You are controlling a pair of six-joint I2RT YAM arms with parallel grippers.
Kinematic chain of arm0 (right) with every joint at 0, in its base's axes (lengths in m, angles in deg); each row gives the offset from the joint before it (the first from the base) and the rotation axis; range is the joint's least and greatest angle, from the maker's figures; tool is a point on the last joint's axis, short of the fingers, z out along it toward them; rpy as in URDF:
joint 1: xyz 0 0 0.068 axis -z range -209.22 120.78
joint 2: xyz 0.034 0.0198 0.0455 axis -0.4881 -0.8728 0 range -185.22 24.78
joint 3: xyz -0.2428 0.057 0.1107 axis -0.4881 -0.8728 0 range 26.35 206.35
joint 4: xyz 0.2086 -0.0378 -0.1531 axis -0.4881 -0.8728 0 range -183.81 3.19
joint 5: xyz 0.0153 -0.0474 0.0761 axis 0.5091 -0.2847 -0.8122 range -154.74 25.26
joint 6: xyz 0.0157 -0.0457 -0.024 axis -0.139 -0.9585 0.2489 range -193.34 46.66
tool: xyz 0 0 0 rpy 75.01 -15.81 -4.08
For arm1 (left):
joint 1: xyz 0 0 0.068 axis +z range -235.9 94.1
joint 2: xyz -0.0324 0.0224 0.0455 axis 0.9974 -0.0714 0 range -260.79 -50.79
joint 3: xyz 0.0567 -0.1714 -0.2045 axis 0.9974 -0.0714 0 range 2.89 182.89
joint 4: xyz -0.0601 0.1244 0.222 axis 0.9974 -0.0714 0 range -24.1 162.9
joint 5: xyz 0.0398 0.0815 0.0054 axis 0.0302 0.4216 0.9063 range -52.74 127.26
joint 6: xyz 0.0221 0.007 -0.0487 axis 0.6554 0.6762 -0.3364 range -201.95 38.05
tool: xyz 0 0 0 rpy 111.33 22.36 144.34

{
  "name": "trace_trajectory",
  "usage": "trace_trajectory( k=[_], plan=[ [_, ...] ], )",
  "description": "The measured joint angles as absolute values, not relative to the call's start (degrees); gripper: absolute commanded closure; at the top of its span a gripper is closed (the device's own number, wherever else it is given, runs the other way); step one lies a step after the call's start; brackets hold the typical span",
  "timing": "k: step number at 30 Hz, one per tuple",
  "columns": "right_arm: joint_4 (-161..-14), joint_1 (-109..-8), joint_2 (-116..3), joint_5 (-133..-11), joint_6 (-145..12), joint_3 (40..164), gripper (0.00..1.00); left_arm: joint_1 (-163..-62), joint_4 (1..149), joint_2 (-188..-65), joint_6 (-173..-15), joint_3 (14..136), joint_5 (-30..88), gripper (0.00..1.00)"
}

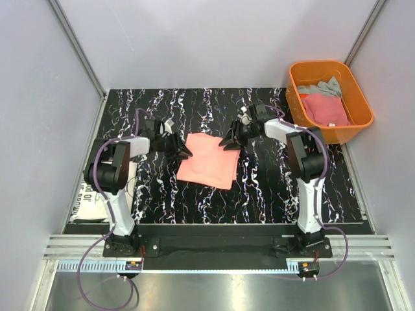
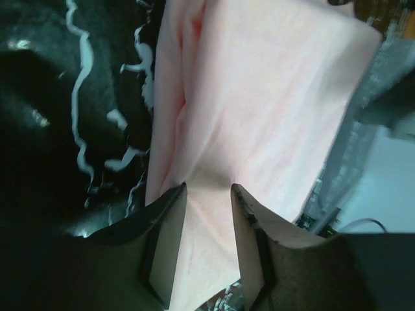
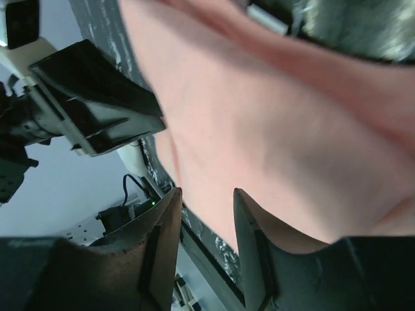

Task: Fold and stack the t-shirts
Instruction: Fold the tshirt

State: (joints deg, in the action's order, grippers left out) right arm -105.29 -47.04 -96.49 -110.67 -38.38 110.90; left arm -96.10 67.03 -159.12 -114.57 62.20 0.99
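A salmon-pink t-shirt (image 1: 209, 161) lies folded into a soft, roughly square pad at the middle of the counter (image 1: 272, 184), whose top is glossy black with white marble-like veins. The cloth is matte and smooth, with a layered edge on one side and shallow creases that run together near the left fingers (image 2: 165, 243). These are dark, flat, wedge-shaped plates. They stand spread, with pink cloth showing in the gap between them and nothing pinched. The left arm reaches in low from the left, its wrist angled down at the shirt's upper left edge. The right arm mirrors it from the other side. The right fingers (image 3: 256, 249) are likewise parted at the shirt's upper right corner, with cloth and a strip of veined counter visible between them. At the far right sits a rigid orange plastic tub (image 1: 340, 134) holding a crumpled grey tee (image 1: 322, 87) and a deeper pink tee (image 1: 326, 110). A white tee with black lettering (image 1: 87, 197) lies at the counter's left edge, partly hidden by the left arm, its print too cut off to read. Neither wrist view shows whether the fingertips touch the cloth.
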Motion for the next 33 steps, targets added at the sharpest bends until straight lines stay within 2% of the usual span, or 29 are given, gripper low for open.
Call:
trace_trajectory(
  k=[6,12,18,26,33],
  plan=[
    [-104.92,-41.27,-105.54,-117.01,-38.7,112.8,0.53,-93.67,68.04,-162.7,-113.28,66.62,-1.98,0.58],
    [-104.77,-33.82,-104.84,-119.79,-40.3,110.79,0.55,-93.39,65.52,-159.86,-112.32,66.09,-1.92,0.56],
    [-106.41,-34.17,-100.19,-119.72,-39.88,107.34,0.55,-93.39,67.88,-158.4,-117.15,69.04,-2.79,0.56],
    [-106.01,-34.69,-99.16,-119.57,-37.57,111.36,0.57,-93.52,77.5,-171.73,-126.07,81.83,-4.35,0.57],
    [-105.51,-34.87,-102.2,-116.64,-34.46,115.32,0.53,-93.56,71.05,-181.15,-125.17,90.38,-4.69,0.54]
  ],
)
